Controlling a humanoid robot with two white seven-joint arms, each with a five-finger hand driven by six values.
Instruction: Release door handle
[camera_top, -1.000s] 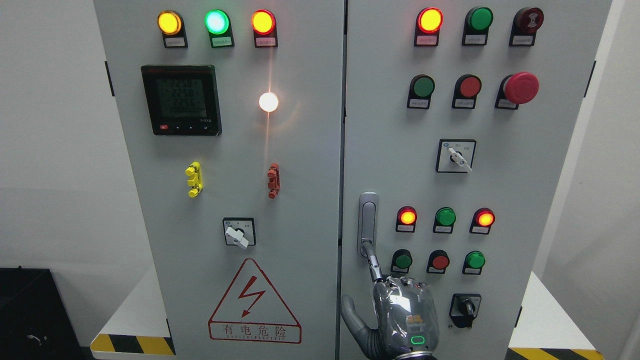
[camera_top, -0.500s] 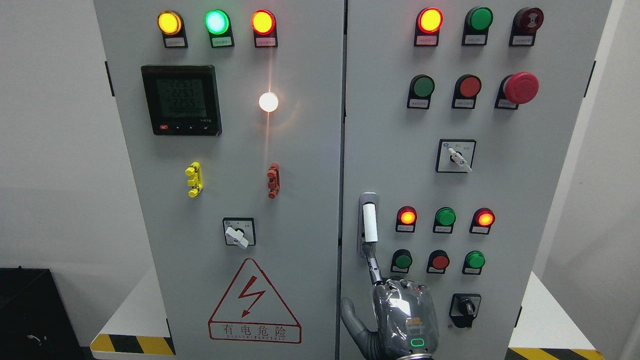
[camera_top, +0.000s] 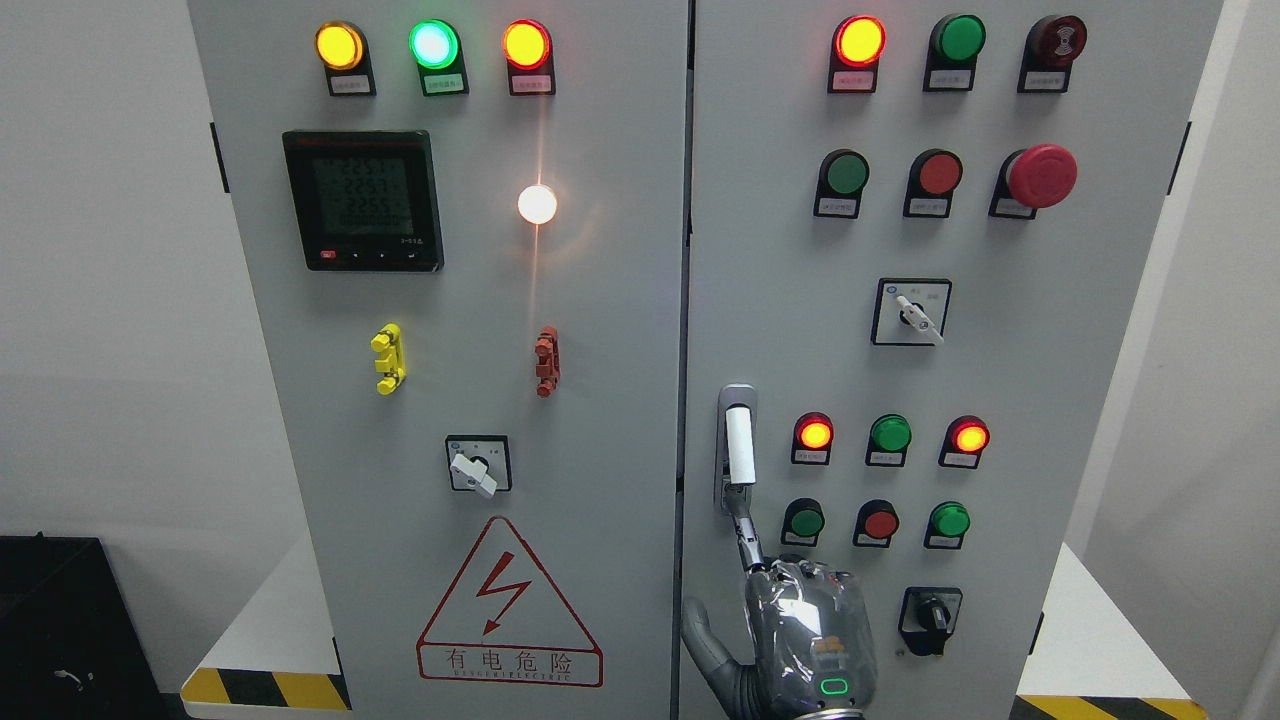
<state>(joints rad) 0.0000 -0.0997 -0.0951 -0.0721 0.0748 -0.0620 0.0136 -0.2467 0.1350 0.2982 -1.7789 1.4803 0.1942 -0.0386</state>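
Now my right silver hand (camera_top: 805, 625), index finger (camera_top: 741, 525) extended touching the popped-out white door handle (camera_top: 739, 447), grasps nothing; withdrawing crookedly could snag it.

Electrical plant room or test lab, tall grey switchgear cabinet (camera_top: 600, 300) with two doors, rows of lit lamps (camera_top: 434, 44), push buttons (camera_top: 847, 172), red emergency stop (camera_top: 1042, 175), digital meter (camera_top: 363, 200), high-voltage warning sign (camera_top: 508, 605), hazard-striped plinth (camera_top: 262, 688), plain white walls (camera_top: 100, 300)
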